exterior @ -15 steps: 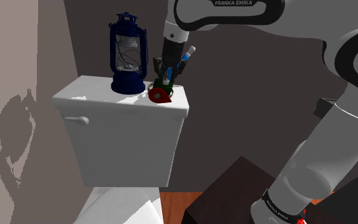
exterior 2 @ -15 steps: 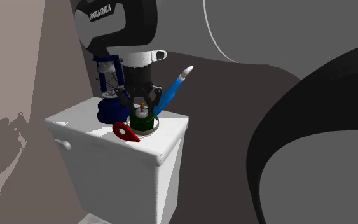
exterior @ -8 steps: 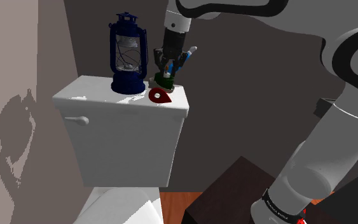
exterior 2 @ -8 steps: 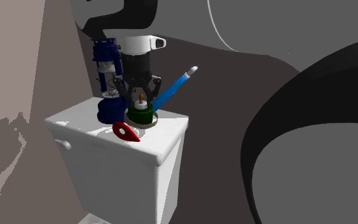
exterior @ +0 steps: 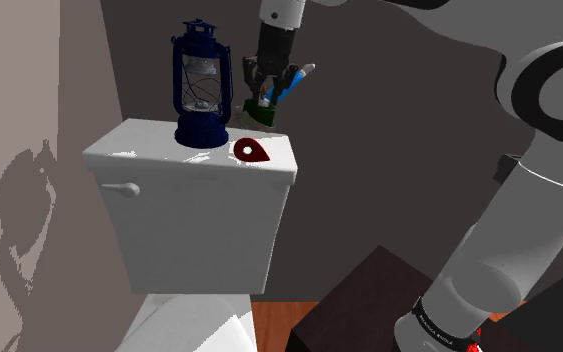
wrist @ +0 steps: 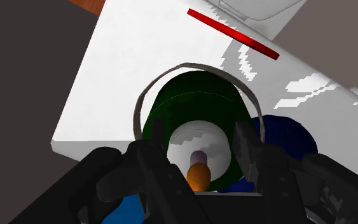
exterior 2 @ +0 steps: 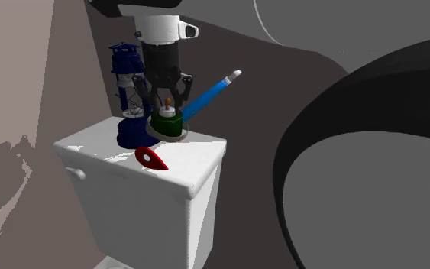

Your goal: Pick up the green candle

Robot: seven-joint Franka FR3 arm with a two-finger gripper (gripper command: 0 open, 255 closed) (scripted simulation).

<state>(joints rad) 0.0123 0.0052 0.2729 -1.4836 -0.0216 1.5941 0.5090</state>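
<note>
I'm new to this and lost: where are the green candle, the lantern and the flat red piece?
green candle (exterior 2: 167, 128), second exterior view, green side wall
lantern (exterior: 201, 133), shoulder view, blue base
flat red piece (exterior: 252, 150), shoulder view, its top face

The room is dim, its walls dull brown-grey. The white toilet tank (exterior: 194, 205) is the brightest thing, with hard white patches on its lid (exterior: 139, 150). A blocky, stair-edged shadow (exterior: 24, 210) falls on the pale wall (exterior: 14, 90) beside the tank. In the wrist view the lid glares blank white, and the green candle (wrist: 196, 102), clasped by the black pincer (wrist: 199, 140), is shaded almost black.
</note>
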